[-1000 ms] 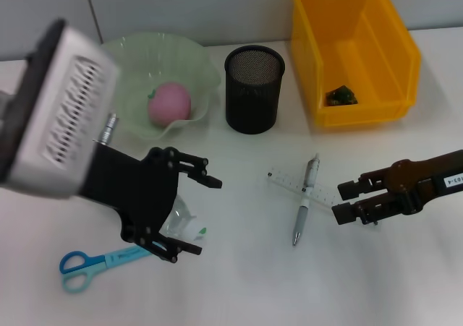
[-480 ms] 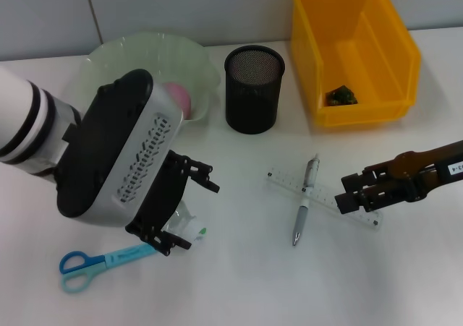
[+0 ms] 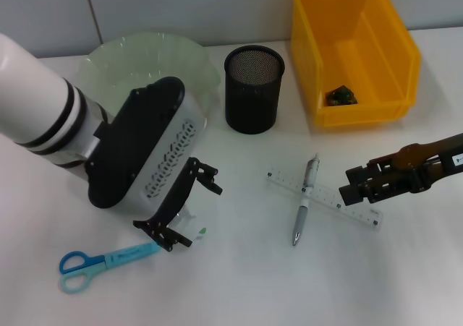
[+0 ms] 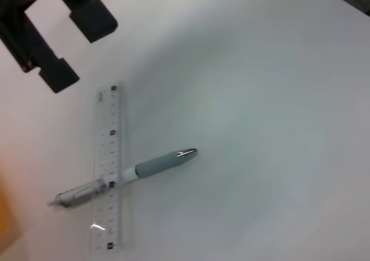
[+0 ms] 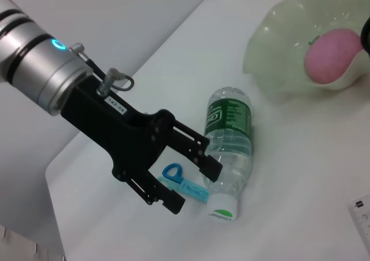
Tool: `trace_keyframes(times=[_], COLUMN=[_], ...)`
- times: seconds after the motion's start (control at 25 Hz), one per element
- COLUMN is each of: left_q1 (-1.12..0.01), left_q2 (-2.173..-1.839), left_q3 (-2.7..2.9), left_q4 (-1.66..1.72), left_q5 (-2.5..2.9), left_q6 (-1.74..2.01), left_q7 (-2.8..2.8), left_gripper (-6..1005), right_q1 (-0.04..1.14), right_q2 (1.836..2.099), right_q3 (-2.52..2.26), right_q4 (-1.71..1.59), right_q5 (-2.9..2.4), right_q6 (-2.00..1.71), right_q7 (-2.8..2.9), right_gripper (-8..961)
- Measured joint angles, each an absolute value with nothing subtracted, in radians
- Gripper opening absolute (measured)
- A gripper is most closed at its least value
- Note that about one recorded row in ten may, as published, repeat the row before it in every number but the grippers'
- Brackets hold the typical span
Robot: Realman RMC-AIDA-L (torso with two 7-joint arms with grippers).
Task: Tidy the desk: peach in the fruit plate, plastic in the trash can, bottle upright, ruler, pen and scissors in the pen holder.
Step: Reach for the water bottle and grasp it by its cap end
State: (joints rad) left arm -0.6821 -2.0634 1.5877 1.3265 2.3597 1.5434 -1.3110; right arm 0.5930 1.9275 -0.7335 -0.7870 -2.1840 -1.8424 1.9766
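The clear bottle (image 5: 229,142) with a green label lies on its side on the desk (image 3: 239,282), white cap toward the scissors (image 3: 101,260). My left gripper (image 3: 194,212) is open over it, a finger on either side; the head view shows only a sliver of the bottle (image 3: 186,218). The peach (image 5: 330,55) rests in the pale green fruit plate (image 5: 283,52); my left arm hides it from the head view. The pen (image 3: 304,202) lies across the ruler (image 3: 329,199). Just right of the ruler's end, my right gripper (image 3: 353,184) is open and empty. Dark green plastic (image 3: 338,95) sits in the yellow trash can (image 3: 394,48).
The black mesh pen holder (image 3: 253,89) stands between the fruit plate (image 3: 145,55) and the trash can. My bulky left wrist covers the desk's left middle. The left wrist view shows the pen (image 4: 156,165), the ruler (image 4: 110,168) and the right gripper (image 4: 69,44).
My left wrist has turned and swung right over the fruit plate, hiding the peach, while its fingers stay at the bottle. The right gripper has drifted slightly right and back from the ruler.
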Motion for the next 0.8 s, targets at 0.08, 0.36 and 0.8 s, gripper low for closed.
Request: trace_keyframes(times=[0.08, 0.36, 0.8], left_q1=[-0.695, -0.737, -0.764], left_q2=[-2.064, -2.068, -2.069], left_q3=[1.596, 1.602, 1.641], left_q4=[1.312, 1.262, 1.198], left_q5=[2.363, 2.388, 2.404], left_q6=[1.542, 1.541, 1.510], left_q7=[-1.311, -1.303, -1.295], left_gripper=[785, 780, 771], right_q1=[0.594, 0.594, 0.597], right_q2=[1.925, 1.914, 1.914], right_q3=[-0.733, -0.730, -0.728], right_q4=[-0.787, -0.787, -0.786], right_q5=[-2.184, -2.183, -2.181], right_q6=[-1.842, -1.842, -1.842], right_q7=[1.979, 1.982, 1.991], right_gripper=[762, 761, 762])
